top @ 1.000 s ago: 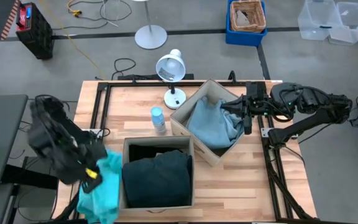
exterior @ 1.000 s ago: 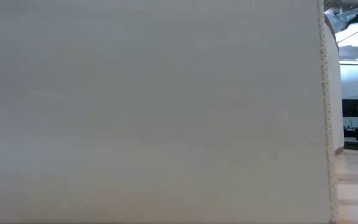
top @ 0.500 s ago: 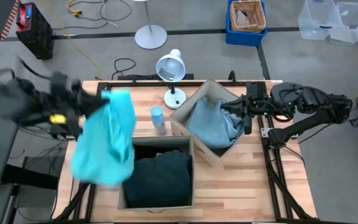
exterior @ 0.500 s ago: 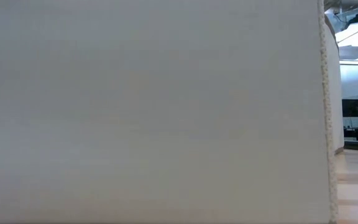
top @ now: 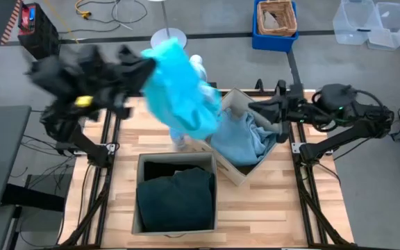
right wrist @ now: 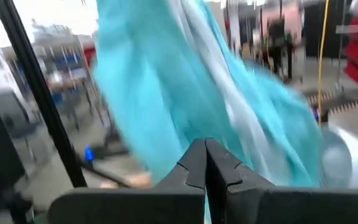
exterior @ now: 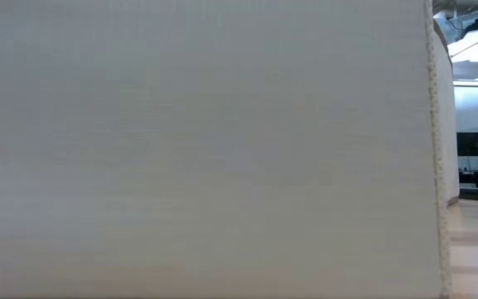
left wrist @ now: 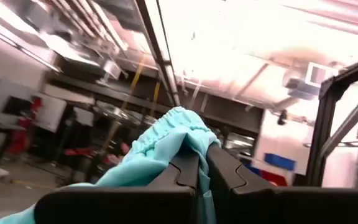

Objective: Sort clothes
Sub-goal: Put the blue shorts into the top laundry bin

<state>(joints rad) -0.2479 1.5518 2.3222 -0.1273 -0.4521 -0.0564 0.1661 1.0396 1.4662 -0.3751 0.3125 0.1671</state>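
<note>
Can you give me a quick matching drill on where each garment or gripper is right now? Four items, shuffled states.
Column 1:
1. turquoise garment
2. pale blue garment
3. dark green garment
4. right gripper

Column 2:
A. lies in the front beige box
B. shut and holding nothing, at the angled box's far-right edge
C. hangs in the air, clamped in the left gripper
D. lies in the angled beige box

Pairs: 1-C, 2-D, 3-A, 4-B
</note>
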